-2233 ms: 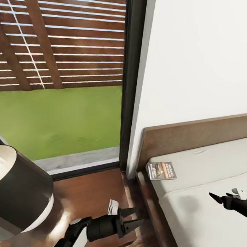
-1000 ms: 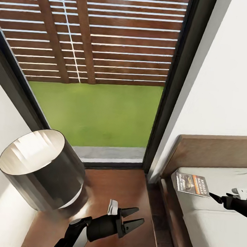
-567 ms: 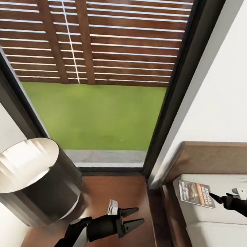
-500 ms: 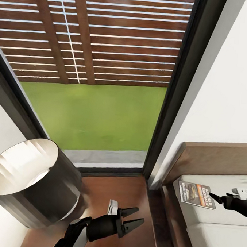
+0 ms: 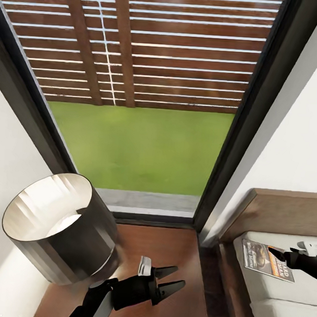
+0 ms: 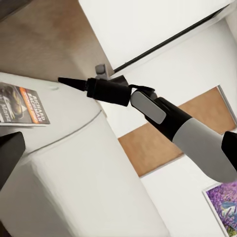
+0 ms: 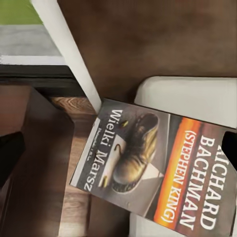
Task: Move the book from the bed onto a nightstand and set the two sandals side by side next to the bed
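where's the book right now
In the head view the book lies at lower right on the bed's corner by the headboard, under the right gripper.

Book [image 7: 153,168] lies flat at the corner of the pale mattress [image 7: 197,96], one corner overhanging the edge above the wood floor [image 7: 74,207]. Cover: boot picture, orange band, white lettering "RICHARD BACHMAN", "(STEPHEN KING)", "Wielki Marsz". Brown headboard [image 7: 148,39] behind mattress. White wall edge [image 7: 69,54] runs beside it. Reddish-brown nightstand [image 7: 29,143] near the book, apart from the bed. Dark fingertip [image 7: 229,145] over the book's edge; another dark fingertip [image 7: 10,155] over the nightstand.
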